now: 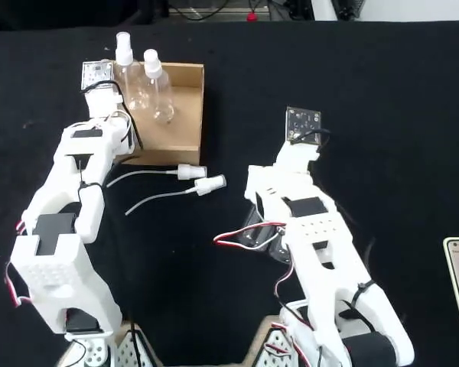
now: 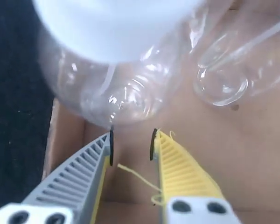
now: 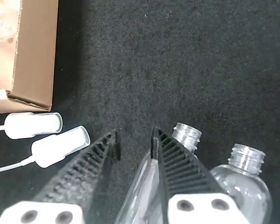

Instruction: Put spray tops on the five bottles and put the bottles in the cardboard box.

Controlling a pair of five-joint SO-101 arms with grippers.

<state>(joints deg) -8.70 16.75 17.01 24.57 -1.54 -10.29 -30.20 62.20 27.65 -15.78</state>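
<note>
Left jaws: slightly apart with nothing gripped; the left gripper [image 2: 130,140] is placed inside the cardboard box [image 1: 185,115].
At the left tips: the near capped bottle [image 2: 116,93] is almost touched; a second capped bottle [image 2: 224,79] stands just beside it.
Left risk: the near bottle is judged light and empty, so it can be tipped onto its neighbour if it is brushed during withdrawal.
Right jaws: apart, with the black cloth and part of a clear bottle seen between them at the right gripper [image 3: 133,135].
Beside the right jaws: two open-necked bottles [image 3: 186,135] are laid close together.
Right risk: a round, clear bottle can be squeezed sideways and rolled away if it is clamped off-centre.
Farther out: two spray tops [image 1: 201,178] are laid at 5 o'clock from the box.
Top risk: the long dip tubes can be dragged or snagged on the box edge.
</note>
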